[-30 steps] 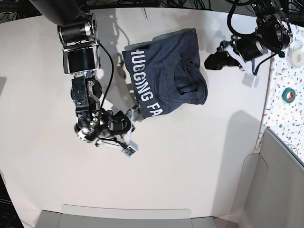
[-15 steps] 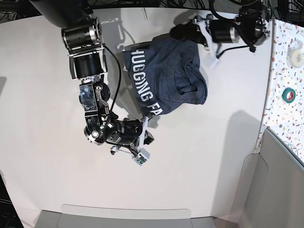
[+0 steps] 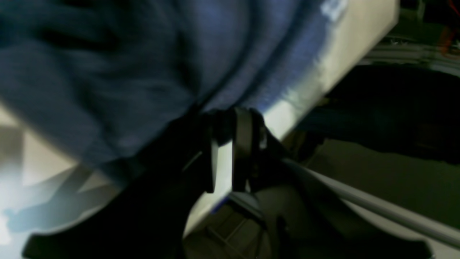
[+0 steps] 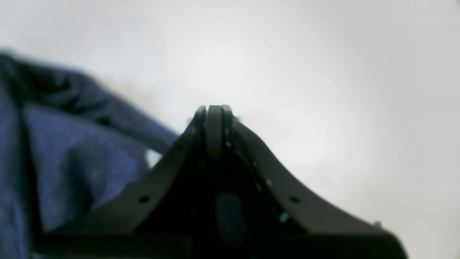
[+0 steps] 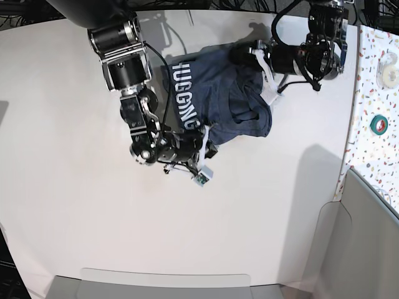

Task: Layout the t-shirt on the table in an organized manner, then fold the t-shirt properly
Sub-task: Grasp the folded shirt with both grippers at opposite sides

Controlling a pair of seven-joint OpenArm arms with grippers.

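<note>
**Both arms closing in on the shirt**

Compared with a second ago, both arms have moved in on the dark navy-blue heathered cotton t-shirt point(image 5: 221, 93). The right arm slid from the bare table up against the shirt's near edge, and the left arm swung over from the table's side onto the far corner of the cloth.

The shirt is bunched in a rough heap on the wide matte white table point(image 5: 93, 237), toward the far side. White block letters run down one edge, and the collar folds sit near the middle of the pile.

The right gripper point(image 5: 204, 138) is at the lower edge of the shirt, right where the lettering ends. In its wrist view the black fingertips point(image 4: 214, 114) are pressed together with nothing between them, white table ahead, blue cloth off to one side. So: closed and empty as far as I can see.

The left gripper point(image 5: 242, 52) sits on the shirt's top corner. Its wrist view is blurry; there's a narrow gap between the black fingers point(image 3: 242, 144) with blue fabric right at the tips. I can't tell if cloth is actually pinched in there.

A speckled white side surface point(image 5: 374, 93) with a green tape roll point(image 5: 378, 124) runs alongside the table.
</note>
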